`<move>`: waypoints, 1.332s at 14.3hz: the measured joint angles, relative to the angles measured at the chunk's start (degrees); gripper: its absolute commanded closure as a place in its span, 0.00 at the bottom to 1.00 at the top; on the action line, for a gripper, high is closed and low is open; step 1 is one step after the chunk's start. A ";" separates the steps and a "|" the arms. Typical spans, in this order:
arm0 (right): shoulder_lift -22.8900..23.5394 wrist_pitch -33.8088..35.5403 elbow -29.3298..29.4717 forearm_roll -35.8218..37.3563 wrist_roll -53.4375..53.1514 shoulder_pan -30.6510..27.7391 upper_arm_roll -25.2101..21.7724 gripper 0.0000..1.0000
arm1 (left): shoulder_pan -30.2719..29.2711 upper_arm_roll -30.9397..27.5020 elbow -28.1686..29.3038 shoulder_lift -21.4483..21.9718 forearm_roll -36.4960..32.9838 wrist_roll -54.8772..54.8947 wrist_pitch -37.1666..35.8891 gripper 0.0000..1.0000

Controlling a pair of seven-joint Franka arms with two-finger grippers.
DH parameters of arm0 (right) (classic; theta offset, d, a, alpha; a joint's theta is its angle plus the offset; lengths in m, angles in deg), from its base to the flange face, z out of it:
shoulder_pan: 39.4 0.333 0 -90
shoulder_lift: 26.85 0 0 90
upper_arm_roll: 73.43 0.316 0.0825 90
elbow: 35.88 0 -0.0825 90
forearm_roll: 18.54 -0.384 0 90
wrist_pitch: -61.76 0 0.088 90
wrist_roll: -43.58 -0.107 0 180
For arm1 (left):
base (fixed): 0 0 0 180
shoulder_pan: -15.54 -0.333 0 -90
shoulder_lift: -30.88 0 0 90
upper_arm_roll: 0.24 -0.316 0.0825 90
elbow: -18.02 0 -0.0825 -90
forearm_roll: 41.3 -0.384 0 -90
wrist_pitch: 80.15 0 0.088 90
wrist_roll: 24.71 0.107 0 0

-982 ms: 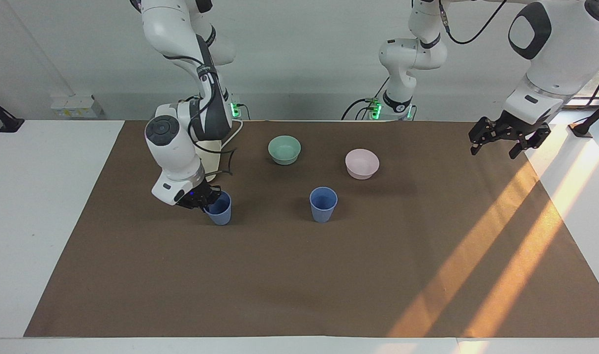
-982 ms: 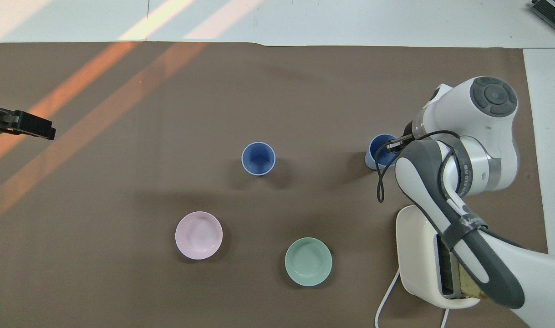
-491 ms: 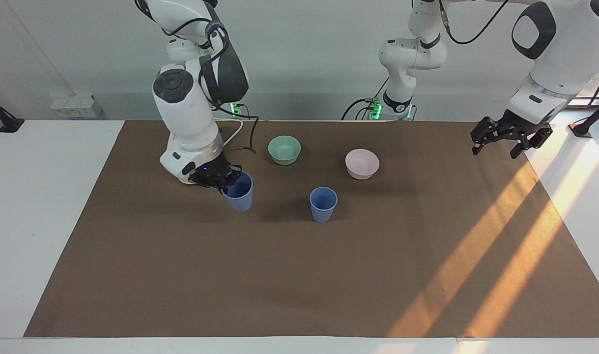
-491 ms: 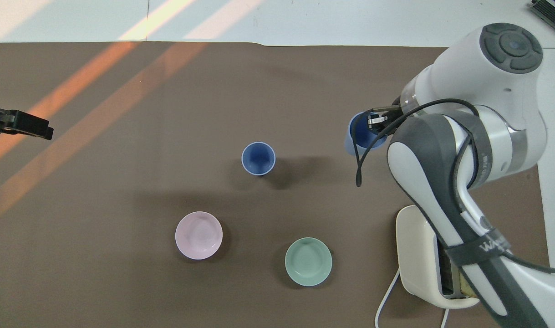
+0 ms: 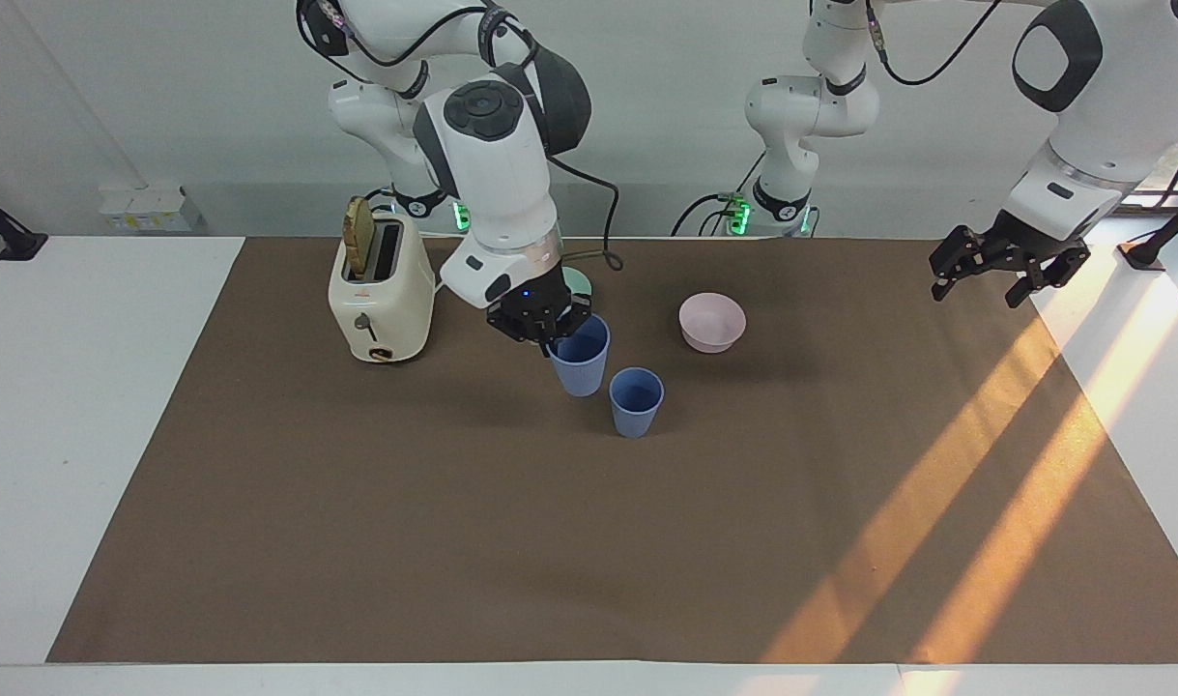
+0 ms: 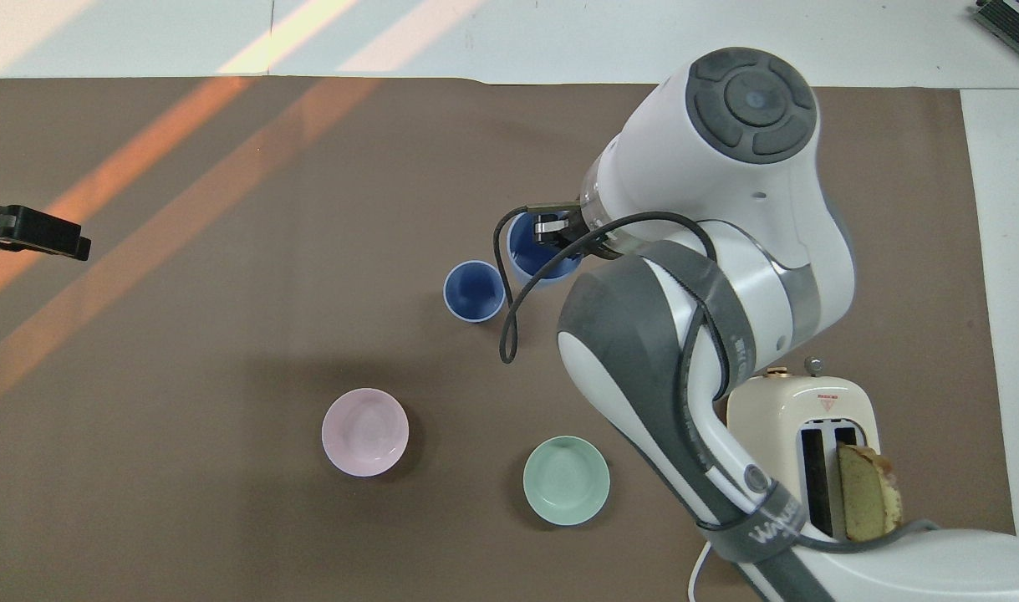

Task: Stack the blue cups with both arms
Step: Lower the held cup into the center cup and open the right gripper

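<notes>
The right pincer (image 5: pixel 550 333) is carrying one blue cup (image 5: pixel 580 354) it is clamping by the rim – off the counter, it seems – across to centre frame, nearly over the standing cup (image 5: pixel 636 401). The left pincer (image 5: pixel 1009 266), spread wide, is waiting upper right – stacking looks imminent.

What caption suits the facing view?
Right gripper carries one blue cup above the mat beside the other cup.

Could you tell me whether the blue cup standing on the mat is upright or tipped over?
Upright: the standing cup rests on its base, mouth open upward.
</notes>
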 measured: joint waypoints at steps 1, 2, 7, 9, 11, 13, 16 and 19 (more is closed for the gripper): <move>0.06 0.11 0.29 0.00 -1.14 1.03 0.03 1.00 | 0.00 -0.25 0.01 0.09 0.33 0.00 -0.05 0.00; 0.05 0.16 0.50 -0.01 -2.14 1.84 0.07 1.00 | -0.01 -0.55 0.03 0.17 0.74 0.00 -0.09 0.00; 1.16 -0.61 0.55 -0.02 -2.78 3.88 0.12 1.00 | -0.06 -1.01 0.08 0.33 1.06 0.00 -0.11 0.00; 2.16 -2.68 0.54 -0.01 -2.78 4.01 0.11 1.00 | -0.10 -1.02 0.11 0.34 1.07 0.00 -0.11 0.00; 2.88 -3.78 0.42 0.00 -2.78 4.02 0.09 1.00 | -0.12 -1.02 0.12 0.34 1.07 0.00 -0.11 0.00; 3.44 -5.01 -0.17 0.02 -2.78 4.09 0.09 1.00 | -0.15 -1.02 0.12 0.34 1.08 0.00 -0.11 0.00; 3.90 -6.53 -1.79 0.17 -2.78 4.13 0.09 1.00 | -0.17 -1.02 0.14 0.34 1.10 0.00 -0.11 0.00; 4.14 -7.44 -2.87 0.17 -2.78 4.58 0.12 1.00 | -0.17 -1.02 0.15 0.34 1.12 0.00 -0.11 0.00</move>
